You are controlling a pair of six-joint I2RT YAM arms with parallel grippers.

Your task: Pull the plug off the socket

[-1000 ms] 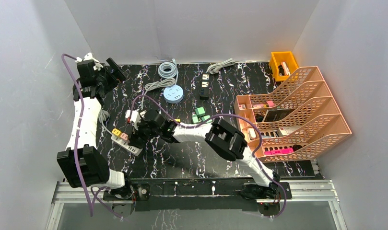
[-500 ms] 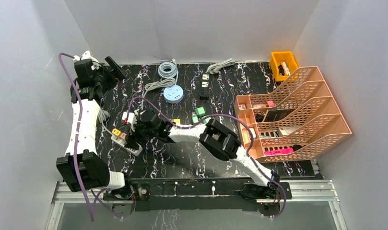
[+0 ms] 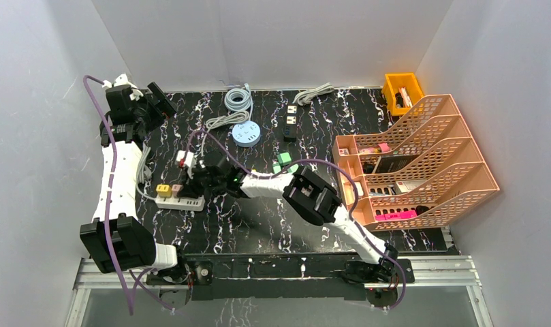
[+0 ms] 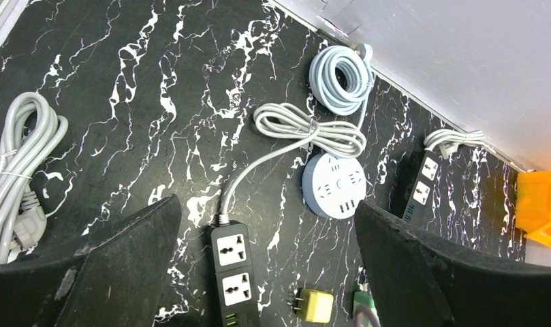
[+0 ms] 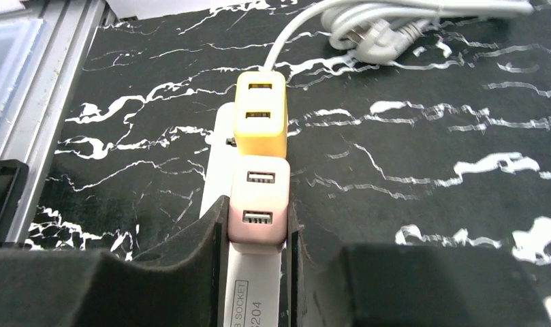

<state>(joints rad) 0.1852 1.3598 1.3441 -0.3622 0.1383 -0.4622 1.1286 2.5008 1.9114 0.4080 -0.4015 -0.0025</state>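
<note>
Yellow plug (image 5: 260, 116) abuts pink plug (image 5: 259, 194) pinched in right gripper (image 5: 257, 223).

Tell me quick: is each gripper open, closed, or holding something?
Left gripper: open, holding nothing.
Right gripper: closed on the pink plug, which sits in the white power strip.

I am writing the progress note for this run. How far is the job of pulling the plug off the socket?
Done: the right hand is at the white power strip. In hand: its fingers clamp both sides of the pink plug. Left: the pull itself; the pink plug sits seated in the strip beside the yellow plug. The left hand hangs open, away from it.
</note>
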